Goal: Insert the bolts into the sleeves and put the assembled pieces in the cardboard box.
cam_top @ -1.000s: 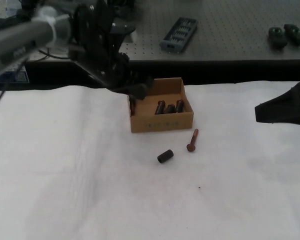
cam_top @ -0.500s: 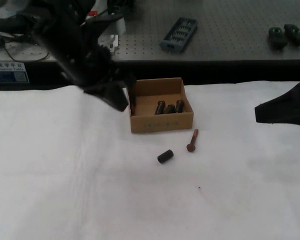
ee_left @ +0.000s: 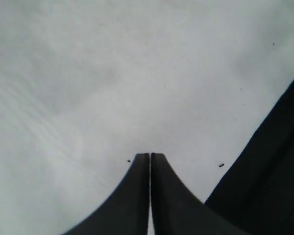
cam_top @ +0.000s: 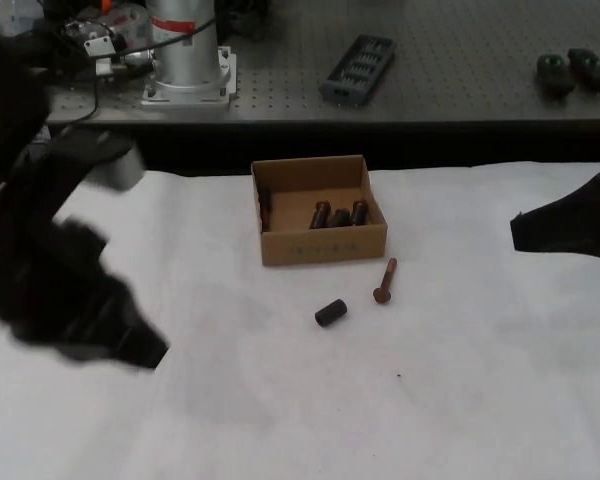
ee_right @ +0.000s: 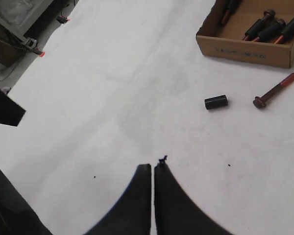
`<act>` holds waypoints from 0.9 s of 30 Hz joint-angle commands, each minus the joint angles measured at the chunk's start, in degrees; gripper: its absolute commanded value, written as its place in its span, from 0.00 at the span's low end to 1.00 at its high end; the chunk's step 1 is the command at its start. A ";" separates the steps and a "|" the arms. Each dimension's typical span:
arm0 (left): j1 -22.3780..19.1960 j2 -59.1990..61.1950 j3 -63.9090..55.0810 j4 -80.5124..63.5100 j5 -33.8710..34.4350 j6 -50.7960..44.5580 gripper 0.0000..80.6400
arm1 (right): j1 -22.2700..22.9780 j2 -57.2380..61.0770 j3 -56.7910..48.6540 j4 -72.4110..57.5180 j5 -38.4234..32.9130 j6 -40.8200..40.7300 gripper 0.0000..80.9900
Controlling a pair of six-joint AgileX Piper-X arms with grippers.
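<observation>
Left end effector (ee_left: 150,161): fingers pressed together, nothing between them. It hangs over bare white surface (cam_top: 280,420) on the near left side, well apart from the loose parts.

Right end effector (ee_right: 152,169): fingers together too, holding nothing. It sits at the right edge of the surface, somewhat farther back than the left one. Its wrist view looks out over both loose parts and the box.

Sleeve (cam_top: 330,312): loose, on its side near the middle of the surface, well apart from both end effectors. Its bore runs diagonally.

Bolt (cam_top: 384,280): just beyond and to the right of the sleeve, not touching it. It lies flat, head toward the near side and shank pointing away toward the box, slightly slanted.

Cardboard box (cam_top: 320,245): just behind the bolt's tip and open at the top. Several assembled pieces (cam_top: 338,215) lie inside it, side by side.

Judgement: one pair is left to join. The bolt lies on the right arm's side and the sleeve on the left's, so right-for-bolt and left-for-sleeve looks natural. Bolt and sleeve axes do not line up, so one part must be turned before insertion.
</observation>
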 commanded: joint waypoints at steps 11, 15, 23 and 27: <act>-0.16 -27.72 16.72 -3.90 0.07 -0.38 0.01 | -0.42 5.07 -0.55 -2.24 11.06 -47.40 0.04; -0.16 -29.70 16.72 -7.31 0.07 -0.38 0.01 | -0.42 11.08 -0.55 -7.79 20.42 -59.61 0.04; -0.16 -30.04 16.72 -9.84 0.07 0.13 0.01 | -0.42 25.44 -0.55 -25.13 21.41 -77.59 0.04; -0.16 -30.04 16.72 -9.84 0.07 0.60 0.01 | -0.42 32.75 -0.55 -32.98 18.14 -87.05 0.04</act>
